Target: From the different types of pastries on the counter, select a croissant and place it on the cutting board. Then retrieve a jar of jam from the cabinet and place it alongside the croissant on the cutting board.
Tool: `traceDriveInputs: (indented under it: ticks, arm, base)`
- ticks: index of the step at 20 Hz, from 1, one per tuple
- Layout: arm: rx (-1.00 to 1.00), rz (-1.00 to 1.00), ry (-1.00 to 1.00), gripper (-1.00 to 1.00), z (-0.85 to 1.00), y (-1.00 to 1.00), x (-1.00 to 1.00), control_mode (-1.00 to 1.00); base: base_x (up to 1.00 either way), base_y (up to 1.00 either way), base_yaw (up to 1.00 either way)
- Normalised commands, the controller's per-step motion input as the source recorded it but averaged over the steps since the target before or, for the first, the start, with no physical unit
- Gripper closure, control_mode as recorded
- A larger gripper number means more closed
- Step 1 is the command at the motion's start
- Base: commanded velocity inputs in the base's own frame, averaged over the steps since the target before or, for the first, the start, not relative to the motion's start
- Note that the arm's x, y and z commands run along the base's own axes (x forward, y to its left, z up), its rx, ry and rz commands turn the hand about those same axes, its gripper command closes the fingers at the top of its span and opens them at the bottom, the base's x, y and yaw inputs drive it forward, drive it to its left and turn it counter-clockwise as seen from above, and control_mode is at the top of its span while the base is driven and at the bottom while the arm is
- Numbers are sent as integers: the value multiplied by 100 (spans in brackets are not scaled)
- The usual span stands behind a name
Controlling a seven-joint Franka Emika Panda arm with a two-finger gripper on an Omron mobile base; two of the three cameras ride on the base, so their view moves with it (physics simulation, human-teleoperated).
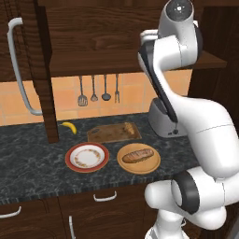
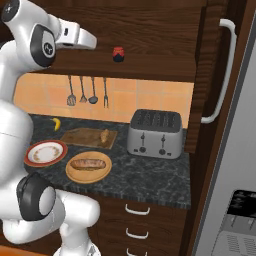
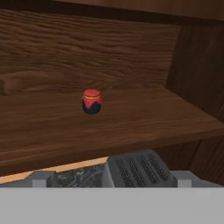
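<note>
The jar of jam (image 2: 118,54), squat and dark with a red lid, stands alone on the shelf of the open cabinet (image 2: 150,70). In the hand view the jar (image 3: 91,101) sits straight ahead, some way off. My gripper (image 2: 91,41) hovers in front of the jar at shelf height, apart from it. Its fingertips (image 3: 41,178) stand wide, open and holding nothing. Down on the counter (image 1: 37,154), the croissant (image 1: 129,127) lies on the right end of the cutting board (image 1: 105,134). The baguette-like loaf (image 1: 137,155) rests on a round wooden plate (image 1: 154,165).
A patterned plate (image 1: 87,156) sits left of the wooden plate, and a banana (image 1: 70,127) lies near the wall. A toaster (image 2: 154,133) stands under the shelf. Utensils (image 1: 98,91) hang on the tiles. The cabinet doors (image 1: 28,70) (image 2: 220,70) stand swung open on both sides.
</note>
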Motion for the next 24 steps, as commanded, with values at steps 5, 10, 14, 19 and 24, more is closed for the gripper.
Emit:
traceDriveInputs:
  ticks: [5, 10, 14, 19, 24]
  arm:
    - [1, 0, -25, -100, -43, -5, -22, -100]
    - [15, 0, -6, -100, 9, -28, 13, -100]
    - [21, 0, 14, -100, 32, -20, 43, -100]
    - [7, 0, 14, -100, 57, -5, 24, -100]
    - [0, 0, 5, -100, 19, 0, 23, -100]
  base:
    - [0, 0, 0]
    - [0, 0, 0]
    - [0, 0, 0]
    - [0, 0, 0]
    - [0, 0, 0]
